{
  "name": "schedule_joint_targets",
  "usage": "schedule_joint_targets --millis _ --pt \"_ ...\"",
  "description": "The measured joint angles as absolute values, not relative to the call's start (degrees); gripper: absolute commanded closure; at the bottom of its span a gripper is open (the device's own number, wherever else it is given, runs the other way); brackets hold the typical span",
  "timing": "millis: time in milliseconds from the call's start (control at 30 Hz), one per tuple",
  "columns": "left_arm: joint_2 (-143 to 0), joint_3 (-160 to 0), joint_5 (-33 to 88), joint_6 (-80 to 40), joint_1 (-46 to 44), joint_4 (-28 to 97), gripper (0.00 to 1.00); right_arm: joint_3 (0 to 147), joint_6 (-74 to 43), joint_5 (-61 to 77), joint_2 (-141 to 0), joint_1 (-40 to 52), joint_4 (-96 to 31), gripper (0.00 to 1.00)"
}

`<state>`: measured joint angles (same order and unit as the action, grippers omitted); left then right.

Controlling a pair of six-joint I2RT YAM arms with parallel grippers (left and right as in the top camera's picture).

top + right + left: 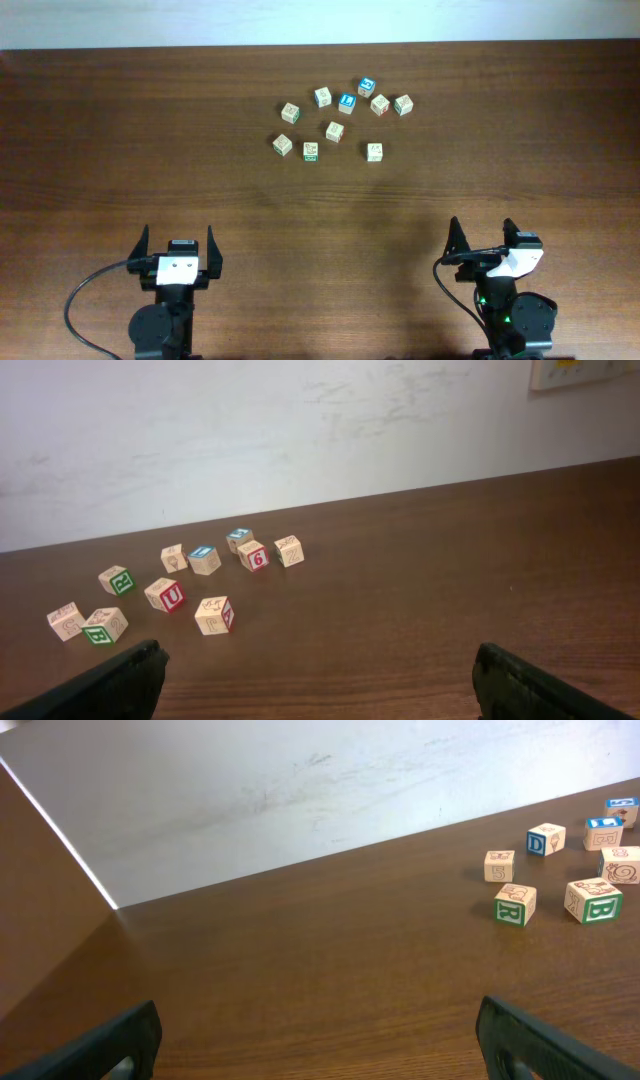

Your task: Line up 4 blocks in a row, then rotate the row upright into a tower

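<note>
Left gripper (178,232) and right gripper (481,222) sit at 7 and 5 o'clock, jaws spread, empty. Blocks (334,131) cluster toward 12 o'clock, well apart from both. Judging so, no rotation started; all four pending.

From overhead the prints on the small light-wood alphabet cubes (334,131) are too small to read, while in the left wrist view the right edge cuts off the farthest blue-topped wooden cube (624,810) and the bottom edge crops the black fingers (110,1045) of the left gripper (318,1015).
</note>
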<state>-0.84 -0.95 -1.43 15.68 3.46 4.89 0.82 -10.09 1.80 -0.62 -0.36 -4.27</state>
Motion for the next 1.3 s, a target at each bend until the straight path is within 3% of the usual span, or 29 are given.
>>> schedule_joint_targets --millis 1300 --pt "-0.84 -0.95 1.80 15.73 3.46 3.64 0.01 0.82 -10.09 1.83 -0.62 -0.36 -1.26 0.02"
